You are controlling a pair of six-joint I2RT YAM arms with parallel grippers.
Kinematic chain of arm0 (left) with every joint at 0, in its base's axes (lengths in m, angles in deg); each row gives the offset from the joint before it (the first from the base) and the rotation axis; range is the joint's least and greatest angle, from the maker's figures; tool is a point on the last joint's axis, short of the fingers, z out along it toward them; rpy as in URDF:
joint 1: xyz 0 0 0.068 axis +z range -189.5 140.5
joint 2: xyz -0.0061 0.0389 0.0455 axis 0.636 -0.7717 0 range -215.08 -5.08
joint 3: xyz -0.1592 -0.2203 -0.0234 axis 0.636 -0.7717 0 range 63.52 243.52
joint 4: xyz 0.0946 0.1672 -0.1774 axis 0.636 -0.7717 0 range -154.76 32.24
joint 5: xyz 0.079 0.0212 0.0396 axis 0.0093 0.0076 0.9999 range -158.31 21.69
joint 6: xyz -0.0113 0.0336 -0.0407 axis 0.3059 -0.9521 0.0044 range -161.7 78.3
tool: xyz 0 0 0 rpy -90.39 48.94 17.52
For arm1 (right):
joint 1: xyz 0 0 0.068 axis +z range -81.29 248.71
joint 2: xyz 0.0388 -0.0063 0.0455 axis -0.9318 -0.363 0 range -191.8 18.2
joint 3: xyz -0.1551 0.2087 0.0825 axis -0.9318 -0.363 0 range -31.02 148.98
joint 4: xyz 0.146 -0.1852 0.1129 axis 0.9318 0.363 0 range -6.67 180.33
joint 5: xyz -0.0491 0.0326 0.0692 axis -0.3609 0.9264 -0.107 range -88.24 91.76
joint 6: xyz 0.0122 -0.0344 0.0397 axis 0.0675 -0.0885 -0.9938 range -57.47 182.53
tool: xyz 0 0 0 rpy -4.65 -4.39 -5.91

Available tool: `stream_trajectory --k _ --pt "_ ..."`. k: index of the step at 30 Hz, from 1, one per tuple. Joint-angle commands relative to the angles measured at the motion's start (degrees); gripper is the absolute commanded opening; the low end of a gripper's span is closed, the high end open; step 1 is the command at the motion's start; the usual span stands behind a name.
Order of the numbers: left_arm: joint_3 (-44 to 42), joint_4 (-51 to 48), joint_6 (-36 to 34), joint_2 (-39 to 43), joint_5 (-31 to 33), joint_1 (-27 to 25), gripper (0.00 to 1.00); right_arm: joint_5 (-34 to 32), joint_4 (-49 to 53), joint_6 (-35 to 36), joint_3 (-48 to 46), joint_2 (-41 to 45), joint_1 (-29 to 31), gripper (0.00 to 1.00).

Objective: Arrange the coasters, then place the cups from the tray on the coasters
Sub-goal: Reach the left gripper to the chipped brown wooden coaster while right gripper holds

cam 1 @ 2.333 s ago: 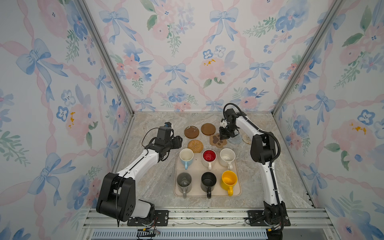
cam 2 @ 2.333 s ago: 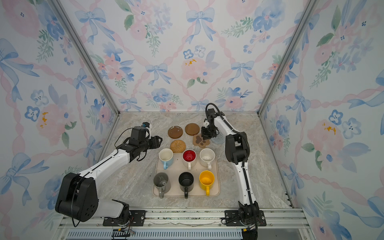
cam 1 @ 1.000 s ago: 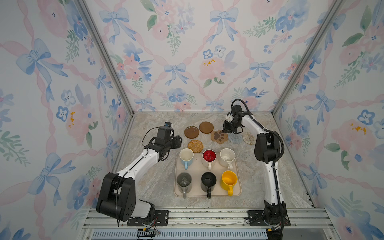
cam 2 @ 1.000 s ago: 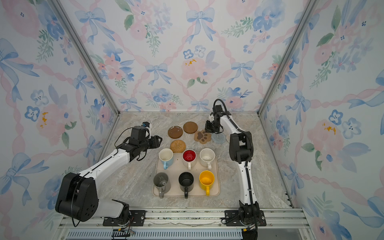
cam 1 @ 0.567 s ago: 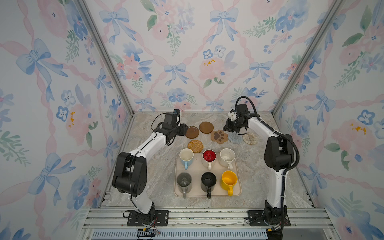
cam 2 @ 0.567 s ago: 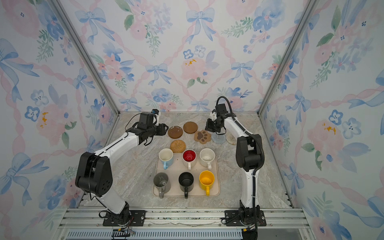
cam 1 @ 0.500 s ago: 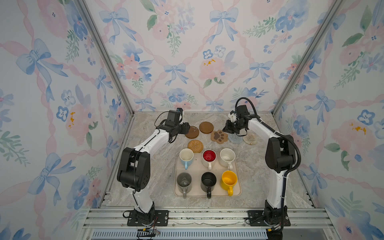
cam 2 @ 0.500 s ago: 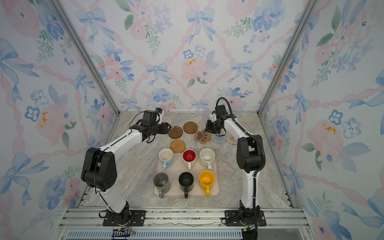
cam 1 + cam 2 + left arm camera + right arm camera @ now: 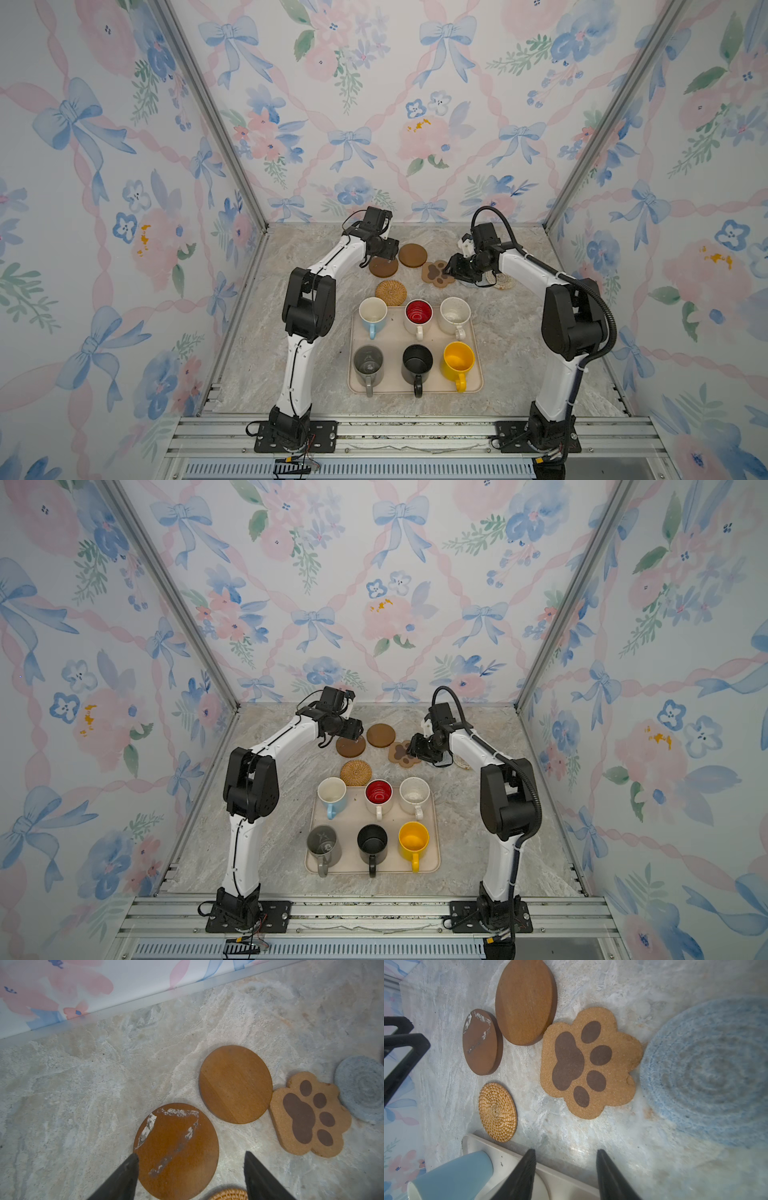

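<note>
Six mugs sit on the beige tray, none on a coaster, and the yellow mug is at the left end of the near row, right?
Not quite. The yellow handled mug stands at the right end of the near row on the flat beige tray, beside the black mug; both top views show it. The rest is right.

Two high stereo eyes, two low wrist cameras

Both top views look steeply down from above the front rail toward the back wall, far enough back to take in both arms and the tray (image 9: 395, 386). Each wrist camera hangs close over the tabletop: the left one faces the back wall, the right one about 9 o'clock. Both share the paw coaster (image 9: 307, 1118) and the marked brown disc (image 9: 481, 1043), around 12 o'clock from the tray.
</note>
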Motion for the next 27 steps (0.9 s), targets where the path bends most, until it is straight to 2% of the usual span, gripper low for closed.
stream_trajectory --k 1,7,15,22,27 --pt "3.7 -6.3 -2.8 -4.0 3.1 -0.6 0.77 -1.1 -0.9 0.0 -1.6 2.8 0.4 0.56" --pt "6.6 -7.4 -3.5 -7.8 4.8 -1.2 0.8 -1.2 -0.9 0.5 -2.3 4.0 0.4 0.61" --pt "8.4 -7.4 -3.5 -10.5 5.2 -1.6 0.85 -1.0 -0.6 0.7 -3.0 4.2 0.4 0.61" --pt "9.7 -8.6 -4.3 -13.0 9.3 -2.2 0.89 -1.2 -0.3 0.9 -3.0 4.4 0.2 0.62" --pt "10.2 -9.0 -4.0 -14.1 8.7 -2.4 0.9 -1.1 -0.2 0.9 -3.0 4.1 0.2 0.61"
